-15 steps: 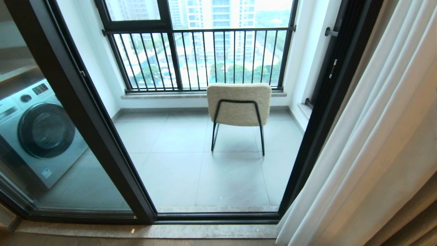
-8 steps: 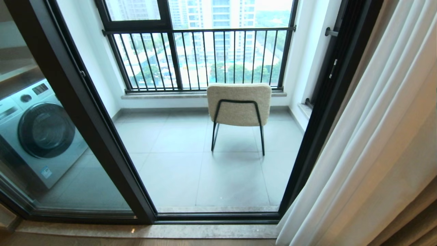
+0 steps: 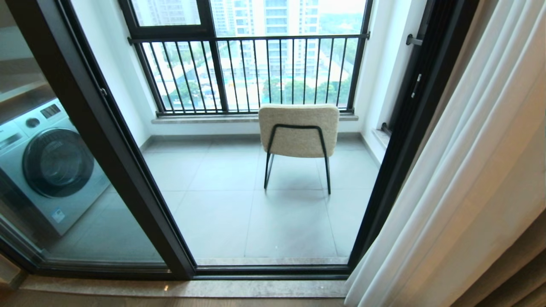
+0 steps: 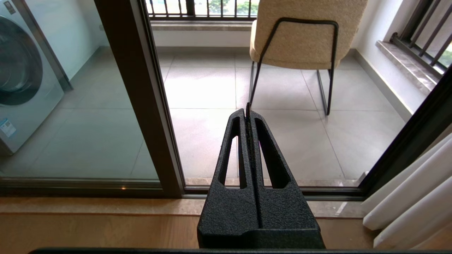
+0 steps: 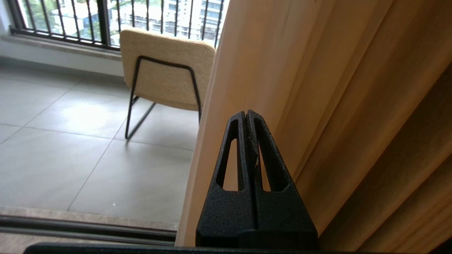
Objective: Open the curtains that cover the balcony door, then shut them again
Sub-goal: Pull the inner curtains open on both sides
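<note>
The sheer white curtains [image 3: 460, 179] hang bunched at the right of the doorway, their folds running from the top right down to a wavy hem near the sill, so the balcony door [image 3: 106, 140] opening stands uncovered. Through it show the grey tiled balcony floor [image 3: 239, 204], a beige chair [image 3: 298, 130] on black legs, the black railing [image 3: 256, 72] at the far side and a washing machine [image 3: 47, 166] behind the left glass pane.

The right pincer [image 5: 246, 114] has its fingers pressed together on nothing, its tip just beside the gathered folds, though whether it touches them cannot be told. The left pincer [image 4: 247, 111] is likewise together and empty, pointing at the open doorway, well apart from the fabric.

The curtains look light, soft and limp: they will likely slide under a loose touch and bunch rather than push. A good hold is probably the leading left edge, pinching several folds together well above the hem, then drawing leftward along the track.
</note>
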Robot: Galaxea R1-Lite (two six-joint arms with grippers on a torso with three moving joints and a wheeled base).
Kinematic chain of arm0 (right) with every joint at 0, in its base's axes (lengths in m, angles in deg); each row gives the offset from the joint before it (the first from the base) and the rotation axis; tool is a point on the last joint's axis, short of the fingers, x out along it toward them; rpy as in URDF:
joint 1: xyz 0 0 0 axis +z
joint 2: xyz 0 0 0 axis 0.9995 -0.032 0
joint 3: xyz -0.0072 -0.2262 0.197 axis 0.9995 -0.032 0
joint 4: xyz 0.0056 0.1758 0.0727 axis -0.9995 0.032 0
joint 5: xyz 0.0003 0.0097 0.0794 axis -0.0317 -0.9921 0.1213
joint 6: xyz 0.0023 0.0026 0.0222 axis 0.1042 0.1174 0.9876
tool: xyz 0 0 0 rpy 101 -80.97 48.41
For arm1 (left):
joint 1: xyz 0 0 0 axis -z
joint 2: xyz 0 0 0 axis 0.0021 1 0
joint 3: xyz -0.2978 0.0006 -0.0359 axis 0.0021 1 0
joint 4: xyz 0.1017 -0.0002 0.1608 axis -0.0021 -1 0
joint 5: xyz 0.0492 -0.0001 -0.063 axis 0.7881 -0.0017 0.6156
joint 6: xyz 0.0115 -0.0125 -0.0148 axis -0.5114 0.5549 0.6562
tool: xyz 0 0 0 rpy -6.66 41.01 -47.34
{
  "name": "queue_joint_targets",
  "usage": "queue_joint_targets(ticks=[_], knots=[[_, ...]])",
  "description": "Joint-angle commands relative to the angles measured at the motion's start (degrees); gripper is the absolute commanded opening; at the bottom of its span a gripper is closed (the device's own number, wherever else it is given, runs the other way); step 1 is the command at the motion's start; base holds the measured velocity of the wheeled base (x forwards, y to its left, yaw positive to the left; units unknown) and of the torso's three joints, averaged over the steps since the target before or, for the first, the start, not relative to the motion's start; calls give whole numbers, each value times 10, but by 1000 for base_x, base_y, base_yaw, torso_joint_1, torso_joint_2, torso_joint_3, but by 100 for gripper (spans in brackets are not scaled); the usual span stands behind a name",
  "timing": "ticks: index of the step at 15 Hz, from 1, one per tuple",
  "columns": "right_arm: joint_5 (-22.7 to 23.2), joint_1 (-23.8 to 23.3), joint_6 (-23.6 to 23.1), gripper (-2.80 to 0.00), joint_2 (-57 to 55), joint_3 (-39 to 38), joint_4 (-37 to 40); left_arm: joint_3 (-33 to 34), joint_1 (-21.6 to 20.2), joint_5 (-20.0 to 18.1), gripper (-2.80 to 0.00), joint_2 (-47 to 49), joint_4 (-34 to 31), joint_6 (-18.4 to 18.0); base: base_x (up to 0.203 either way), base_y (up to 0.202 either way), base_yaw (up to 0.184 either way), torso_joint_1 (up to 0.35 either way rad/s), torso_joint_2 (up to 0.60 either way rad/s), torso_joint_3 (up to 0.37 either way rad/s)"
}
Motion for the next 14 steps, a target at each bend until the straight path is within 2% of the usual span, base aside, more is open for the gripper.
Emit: queue_joint_targets(ticks=[1,4,7,11,14], knots=[[-1,24,-3,-280,71,-7,51,0,0,0,-280,0,0,0,0,0,0,0,0,0],[-5,25,-6,-280,157,-8,187,0,0,0,-280,0,0,0,0,0,0,0,0,0],[-2,25,10,-280,158,-8,218,0,0,0,-280,0,0,0,0,0,0,0,0,0],[-3,25,54,-280,157,-8,220,0,0,0,-280,0,0,0,0,0,0,0,0,0],[-2,25,59,-280,158,-8,220,0,0,0,-280,0,0,0,0,0,0,0,0,0]])
